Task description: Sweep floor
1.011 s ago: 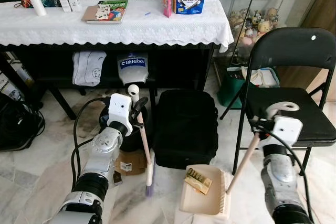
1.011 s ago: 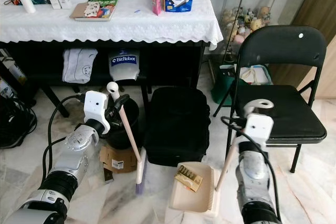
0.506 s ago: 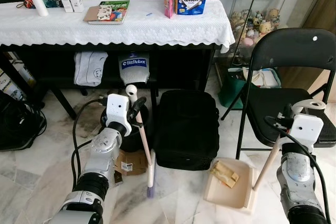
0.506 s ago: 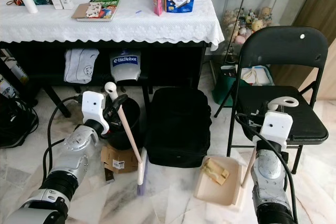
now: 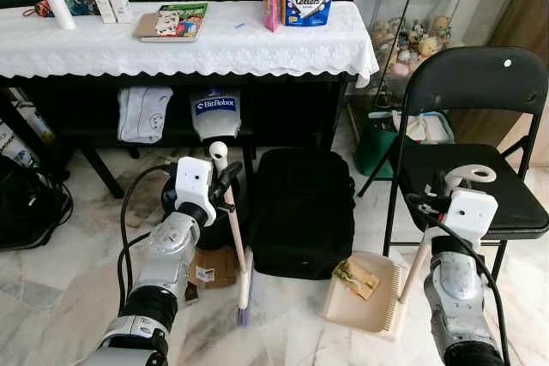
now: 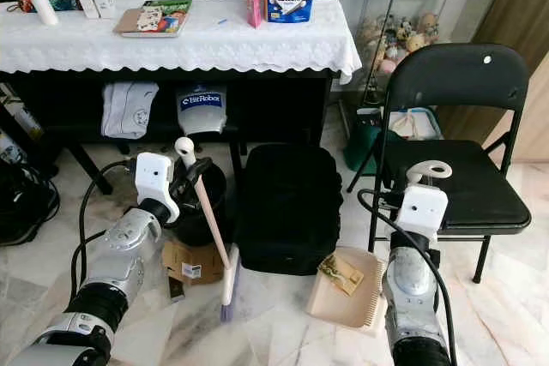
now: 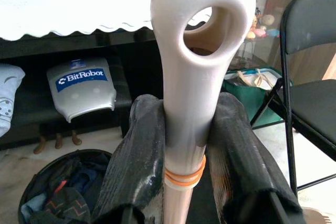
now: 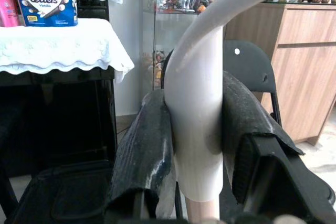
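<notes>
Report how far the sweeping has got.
Done: a crumpled wrapper lies in the dustpan. In hand: the left pincer grips the broom, the right pincer the dustpan handle. Left: emptying the pan; a cardboard scrap sits beside the broom head.

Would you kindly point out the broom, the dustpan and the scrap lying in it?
broom (image 5: 232,227), left eye view, mid-handle.
dustpan (image 5: 352,306), left eye view, bare tray floor near the front.
scrap (image 5: 355,277), left eye view, middle of the crumpled piece.
</notes>
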Robot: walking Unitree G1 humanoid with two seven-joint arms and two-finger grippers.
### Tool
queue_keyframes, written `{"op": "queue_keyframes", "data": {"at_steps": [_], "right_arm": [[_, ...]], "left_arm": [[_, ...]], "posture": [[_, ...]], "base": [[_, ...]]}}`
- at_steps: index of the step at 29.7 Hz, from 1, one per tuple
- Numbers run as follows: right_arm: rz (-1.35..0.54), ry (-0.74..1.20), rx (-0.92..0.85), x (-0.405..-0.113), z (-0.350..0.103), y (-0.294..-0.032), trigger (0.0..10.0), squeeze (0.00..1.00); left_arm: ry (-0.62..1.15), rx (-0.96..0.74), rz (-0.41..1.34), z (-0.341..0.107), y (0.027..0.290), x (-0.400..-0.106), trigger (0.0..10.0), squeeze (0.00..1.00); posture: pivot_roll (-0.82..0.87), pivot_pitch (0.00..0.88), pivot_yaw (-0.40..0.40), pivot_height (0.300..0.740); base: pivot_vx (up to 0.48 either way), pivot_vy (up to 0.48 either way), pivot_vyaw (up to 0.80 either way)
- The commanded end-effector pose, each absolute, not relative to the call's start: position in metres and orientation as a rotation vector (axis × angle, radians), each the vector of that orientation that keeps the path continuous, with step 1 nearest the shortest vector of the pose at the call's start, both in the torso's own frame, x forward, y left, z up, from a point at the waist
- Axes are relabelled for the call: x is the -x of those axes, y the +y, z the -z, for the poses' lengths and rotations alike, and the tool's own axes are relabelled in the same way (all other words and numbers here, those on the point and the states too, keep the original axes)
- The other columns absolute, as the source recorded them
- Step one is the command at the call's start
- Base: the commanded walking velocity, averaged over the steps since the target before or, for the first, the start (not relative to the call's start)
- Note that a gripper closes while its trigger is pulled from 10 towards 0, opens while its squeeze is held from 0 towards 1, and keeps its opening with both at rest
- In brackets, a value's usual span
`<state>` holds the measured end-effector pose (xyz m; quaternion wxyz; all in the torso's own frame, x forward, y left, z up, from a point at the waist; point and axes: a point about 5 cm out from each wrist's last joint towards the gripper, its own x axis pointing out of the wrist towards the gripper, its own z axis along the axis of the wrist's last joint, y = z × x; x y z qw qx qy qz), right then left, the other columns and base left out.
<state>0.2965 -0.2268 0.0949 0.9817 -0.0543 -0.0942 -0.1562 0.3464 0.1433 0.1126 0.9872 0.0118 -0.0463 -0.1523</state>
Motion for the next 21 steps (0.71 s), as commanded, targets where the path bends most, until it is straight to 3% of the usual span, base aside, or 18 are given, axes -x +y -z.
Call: {"op": "queue_keyframes", "data": {"at_steps": [1,12,21], "right_arm": [[0.276,-0.258,0.062,-0.301,-0.109,-0.212,10.0,0.0],[0.196,-0.264,0.034,-0.303,-0.115,-0.186,10.0,0.0],[0.216,-0.272,0.031,-0.295,-0.116,-0.186,10.0,0.0]], "left_arm": [[-0.156,-0.021,0.318,-0.124,0.144,-0.347,10.0,0.0],[-0.171,-0.007,0.375,-0.128,0.139,-0.349,10.0,0.0],[-0.185,0.021,0.396,-0.127,0.131,-0.345,10.0,0.0]], "posture": [[-0.09,0.0,0.02,0.74],[-0.09,0.0,0.015,0.74],[-0.1,0.0,0.02,0.74]], "base": [[0.0,0.0,0.0],[0.0,0.0,0.0],[0.0,0.0,0.0]]}}
